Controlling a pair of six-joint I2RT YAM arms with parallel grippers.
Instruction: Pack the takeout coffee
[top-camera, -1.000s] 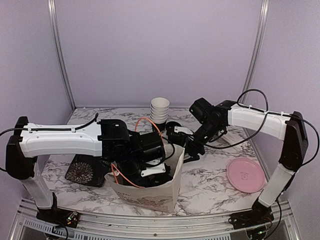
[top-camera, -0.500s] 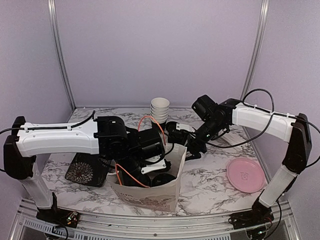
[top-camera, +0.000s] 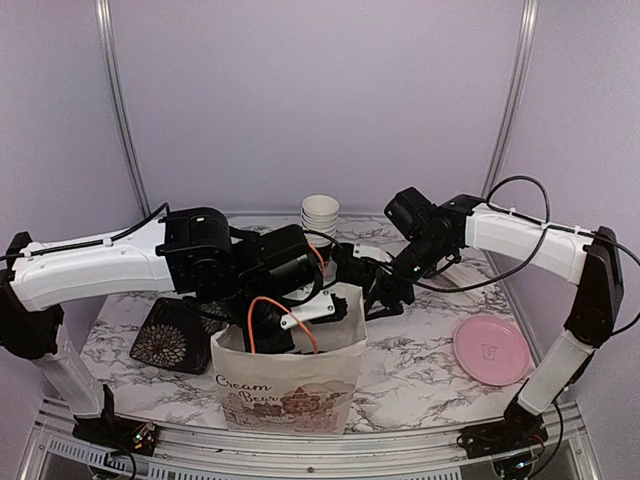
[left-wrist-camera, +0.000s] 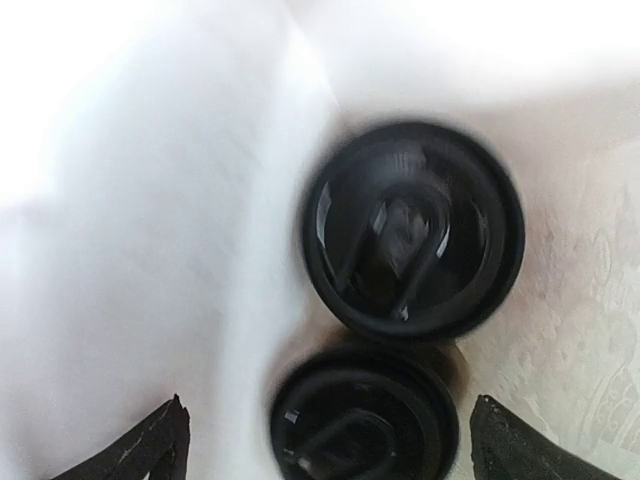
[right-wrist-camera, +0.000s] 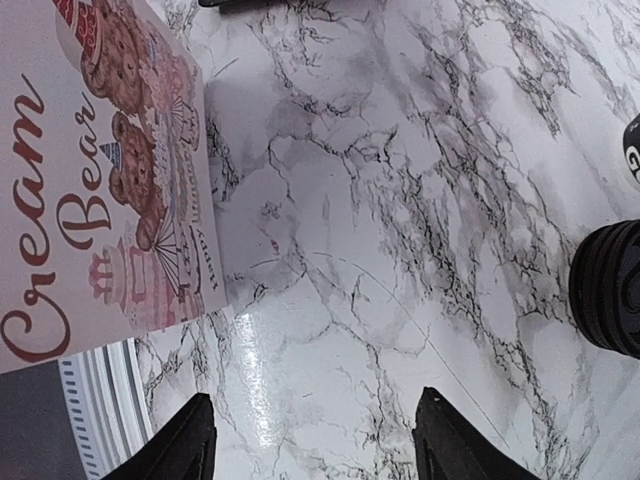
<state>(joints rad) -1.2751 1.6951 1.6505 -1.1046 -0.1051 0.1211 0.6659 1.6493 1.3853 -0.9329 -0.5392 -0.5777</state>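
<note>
**Two coffees upright in the bag, both sets of jaws spread**

Nearest to us, at the front of the marble table, stands the white paper bag printed "Cream Bear", upright with its mouth facing up. Looking down into it through the left wrist camera, we see two black lids face-on: the upper takeout coffee and the lower takeout coffee. Both stand on the bag's floor, their long axes vertical and their lids pointing straight up at the camera. They sit close side by side, and the blur keeps us from saying whether their rims touch.

The left gripper hangs above them, aimed straight down, its jaws spread wide and gripping nothing. Its fingertips show in the bottom corners of that view, one on either side of the lower lid and clear of it. From above, we see the left arm stretch roughly level from the left side to the bag, its wrist bent down into the bag's mouth.

Left of the bag lies a black patterned thing. To the right, well apart, lies a pink plate.

Farther back, the right arm rises at the right, runs leftward and dips toward the bag's far right corner. The right gripper hovers over bare marble just beside a printed side of the bag, its jaws apart with nothing between them.

Behind the bag, near the far wall, stands a stack of white-lined cups
</note>
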